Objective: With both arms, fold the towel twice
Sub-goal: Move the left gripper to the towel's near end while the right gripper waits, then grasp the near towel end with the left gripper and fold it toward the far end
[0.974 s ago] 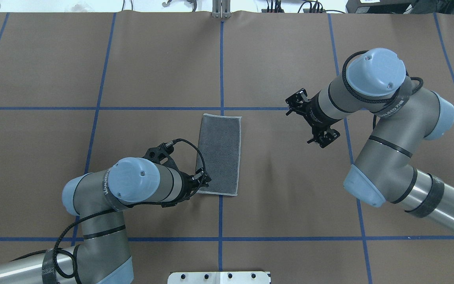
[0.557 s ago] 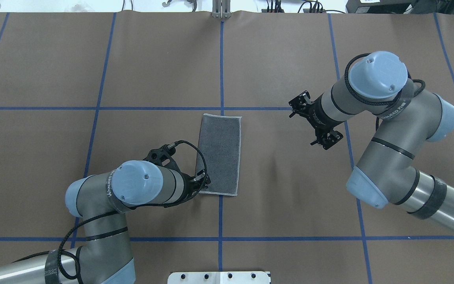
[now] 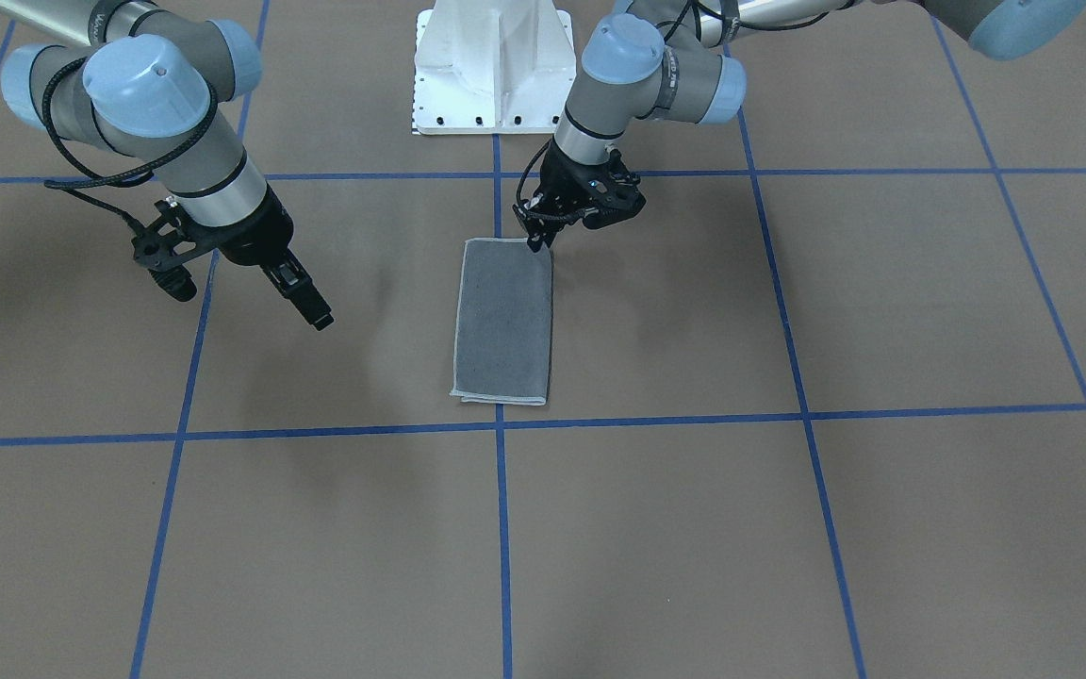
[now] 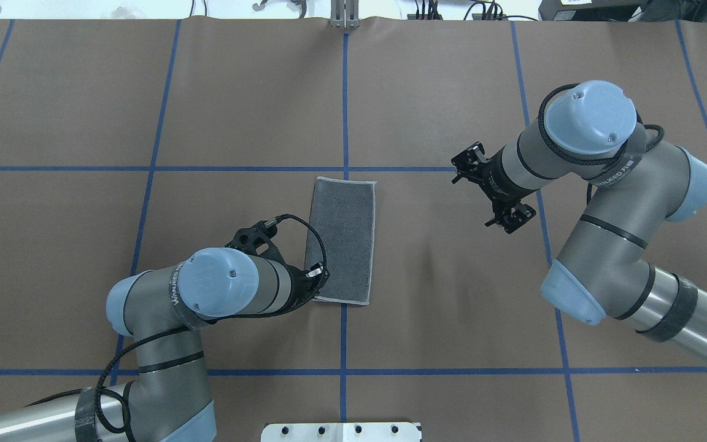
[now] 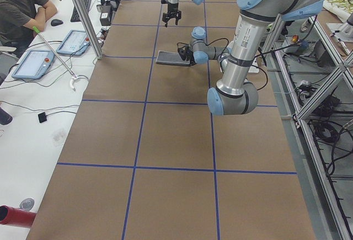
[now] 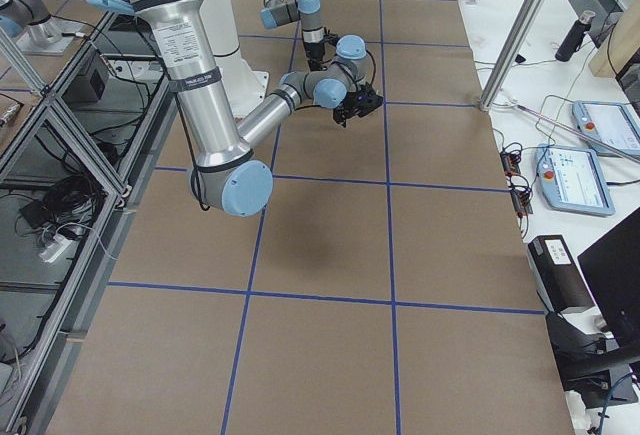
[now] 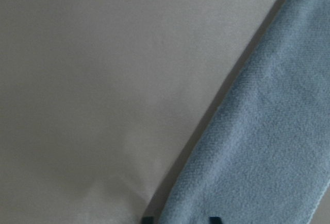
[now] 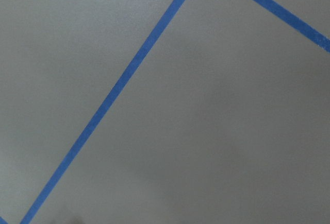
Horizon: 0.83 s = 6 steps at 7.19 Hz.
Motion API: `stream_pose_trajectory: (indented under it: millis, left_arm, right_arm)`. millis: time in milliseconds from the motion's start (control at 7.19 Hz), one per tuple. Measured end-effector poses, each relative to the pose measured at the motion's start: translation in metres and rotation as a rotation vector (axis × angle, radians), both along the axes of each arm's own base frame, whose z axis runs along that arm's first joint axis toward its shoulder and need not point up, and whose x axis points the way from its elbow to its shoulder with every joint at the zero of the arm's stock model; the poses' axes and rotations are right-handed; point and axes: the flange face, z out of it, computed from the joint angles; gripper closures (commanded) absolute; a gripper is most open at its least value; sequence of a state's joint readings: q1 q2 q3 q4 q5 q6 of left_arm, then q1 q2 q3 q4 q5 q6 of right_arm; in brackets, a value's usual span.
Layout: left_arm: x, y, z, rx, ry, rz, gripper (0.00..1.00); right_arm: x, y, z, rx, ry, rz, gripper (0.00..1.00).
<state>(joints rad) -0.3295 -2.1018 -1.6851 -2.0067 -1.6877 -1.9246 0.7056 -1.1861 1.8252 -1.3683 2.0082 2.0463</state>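
The left arm [image 4: 163, 319] reaches low, its gripper [image 3: 537, 240] pointing down (jaws' state unclear). The right arm [image 4: 605, 245] holds its gripper [image 3: 317, 316] raised, jaws wide open.

- On the left arm [image 4: 206, 294], lower left of the overhead view, a dark band beside the blue cap carries white lettering, partly readable as "WANJEED".
- The right arm [image 4: 605, 178], upper right, bears a similar band, only partly legible.

The towel [image 4: 342, 239] (dark grey face up) lies folded once, flat.
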Motion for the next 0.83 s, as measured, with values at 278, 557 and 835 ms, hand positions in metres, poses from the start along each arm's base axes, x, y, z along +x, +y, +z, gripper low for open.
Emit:
stream_pose_trajectory:
  millis: [278,557,835]
  left_arm:
    - [0.0,-0.002,-0.006,0.003,0.007,-0.012,1.0]
    - [-0.001,-0.011,-0.026,0.009,0.036,-0.03,1.0]
    - [0.002,-0.067,-0.054,0.004,0.043,-0.108,1.0]
  right_arm:
    - [0.0,0.0,0.001,0.001,0.002,0.001,0.0]
    - [-0.001,0.0,0.002,-0.001,0.005,0.001,0.0]
    - [-0.002,-0.001,0.006,-0.005,0.011,0.0,0.0]
